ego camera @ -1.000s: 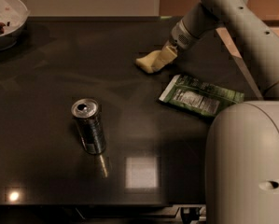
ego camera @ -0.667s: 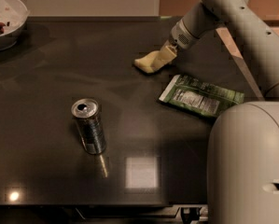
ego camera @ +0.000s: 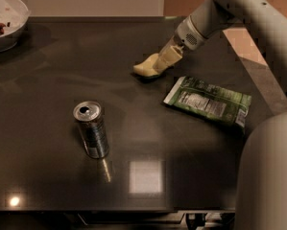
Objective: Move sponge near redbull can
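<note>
The gripper (ego camera: 169, 57) grips the sponge (ego camera: 147, 67) at the back of the table (ego camera: 47, 176). The can (ego camera: 91, 129) stands well apart, nearer the front. It should go slowly and stop just beside the can, without knocking it.

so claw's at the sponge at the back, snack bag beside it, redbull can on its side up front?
No. Camera view shows the redbull can standing upright, not on its side. Rest holds: claw at the sponge, snack bag beside it.
</note>
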`<action>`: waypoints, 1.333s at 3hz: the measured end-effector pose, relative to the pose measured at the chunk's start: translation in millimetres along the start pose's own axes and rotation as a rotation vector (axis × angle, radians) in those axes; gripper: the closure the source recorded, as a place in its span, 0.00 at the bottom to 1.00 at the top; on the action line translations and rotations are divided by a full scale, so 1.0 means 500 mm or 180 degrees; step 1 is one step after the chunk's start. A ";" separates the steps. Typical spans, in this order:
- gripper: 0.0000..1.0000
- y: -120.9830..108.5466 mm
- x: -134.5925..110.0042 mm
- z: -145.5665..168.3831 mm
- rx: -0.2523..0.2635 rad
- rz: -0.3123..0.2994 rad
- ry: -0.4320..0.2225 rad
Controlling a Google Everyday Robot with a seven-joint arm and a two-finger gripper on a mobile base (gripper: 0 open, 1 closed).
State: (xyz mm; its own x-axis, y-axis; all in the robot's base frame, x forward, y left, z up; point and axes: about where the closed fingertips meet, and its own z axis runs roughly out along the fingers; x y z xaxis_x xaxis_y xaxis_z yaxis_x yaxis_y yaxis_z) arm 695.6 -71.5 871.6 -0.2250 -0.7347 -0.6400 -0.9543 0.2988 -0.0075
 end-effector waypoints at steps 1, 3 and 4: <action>1.00 0.086 -0.029 -0.008 -0.0174 -0.0226 -0.0104; 1.00 0.262 -0.068 0.007 -0.0540 -0.0665 -0.0280; 1.00 0.320 -0.084 0.013 -0.0687 -0.0784 -0.0370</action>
State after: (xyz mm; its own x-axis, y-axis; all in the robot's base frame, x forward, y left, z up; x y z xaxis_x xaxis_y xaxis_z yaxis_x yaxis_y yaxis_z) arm 553.6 11.0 892.1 0.0292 -0.6907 -0.7226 -0.9996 -0.0237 -0.0178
